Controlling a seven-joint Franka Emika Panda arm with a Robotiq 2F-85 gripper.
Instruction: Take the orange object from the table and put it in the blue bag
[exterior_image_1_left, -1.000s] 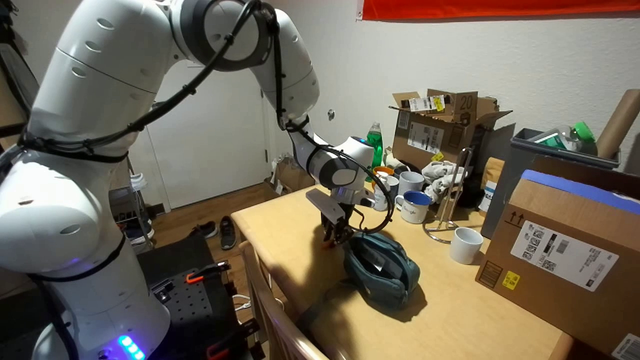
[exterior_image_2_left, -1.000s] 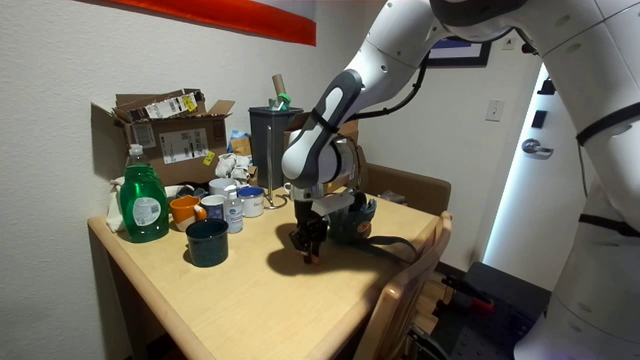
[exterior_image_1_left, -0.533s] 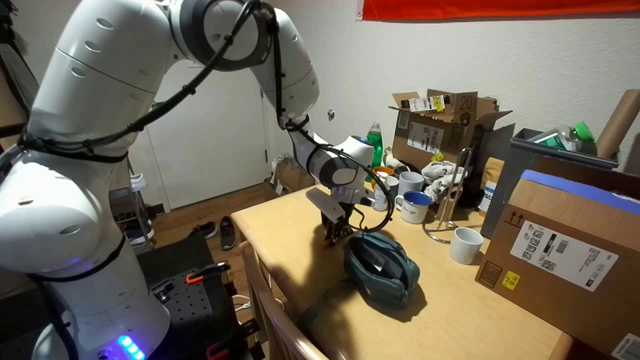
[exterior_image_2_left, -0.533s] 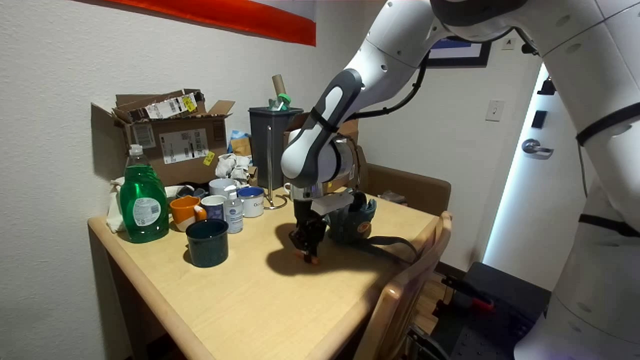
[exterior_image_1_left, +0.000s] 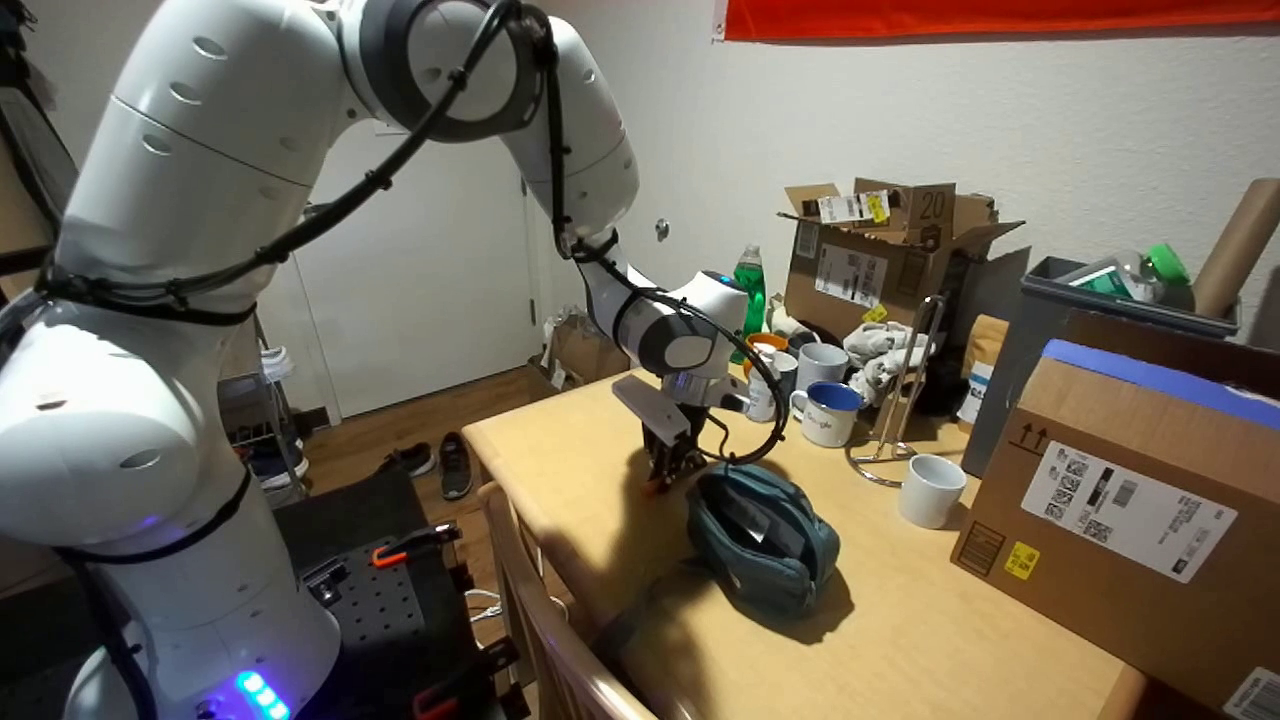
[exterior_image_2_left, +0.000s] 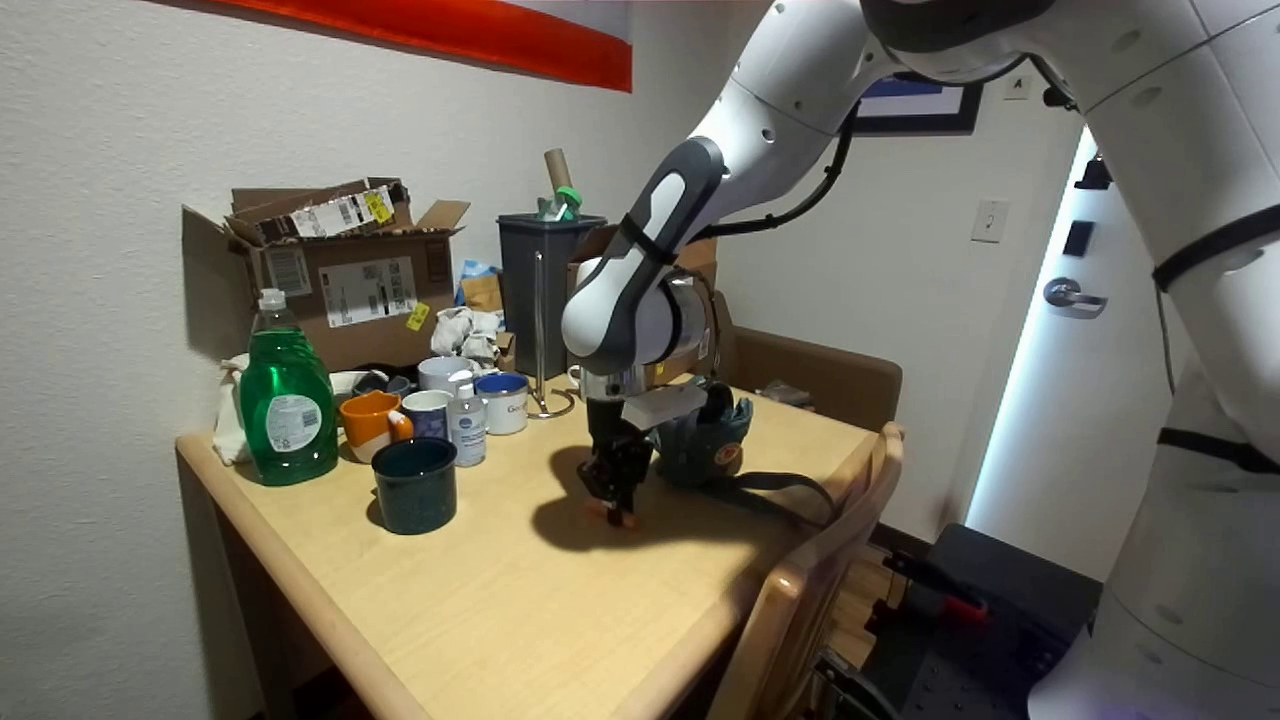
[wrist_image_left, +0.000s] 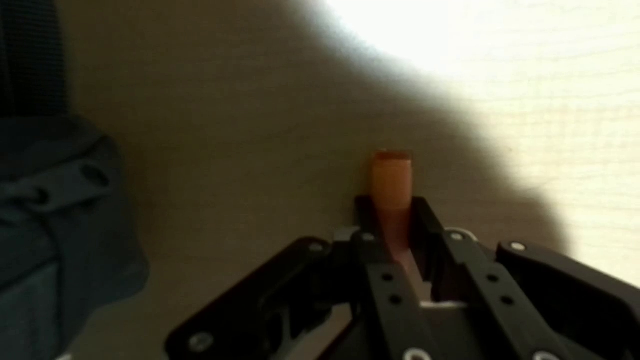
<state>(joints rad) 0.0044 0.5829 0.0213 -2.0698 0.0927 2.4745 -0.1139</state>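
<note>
The orange object (wrist_image_left: 392, 182) is a thin elongated piece lying on the table, in shadow. In the wrist view it runs between the fingertips of my gripper (wrist_image_left: 391, 210), which are shut on its sides, and its far end sticks out beyond them. In both exterior views its ends (exterior_image_2_left: 628, 520) show at the fingertips (exterior_image_1_left: 660, 484), low at the table surface. The blue bag (exterior_image_1_left: 770, 575) is a soft dark blue-teal pouch standing beside the gripper with its top open. Its side and strap also show in an exterior view (exterior_image_2_left: 700, 460) and at the wrist view's left edge (wrist_image_left: 95, 240).
Several mugs, a sanitizer bottle (exterior_image_2_left: 467, 425) and a green soap bottle (exterior_image_2_left: 288, 400) stand along the table's back. A dark mug (exterior_image_2_left: 415, 487) is nearer the gripper. A metal stand (exterior_image_1_left: 895, 400), white mug (exterior_image_1_left: 932, 491) and cardboard box (exterior_image_1_left: 1120, 500) lie past the bag. A chair (exterior_image_1_left: 550, 620) borders the table.
My gripper's fingers have drawn together around the orange object since a second ago. The arm has barely moved, and the bag is in the same place.
</note>
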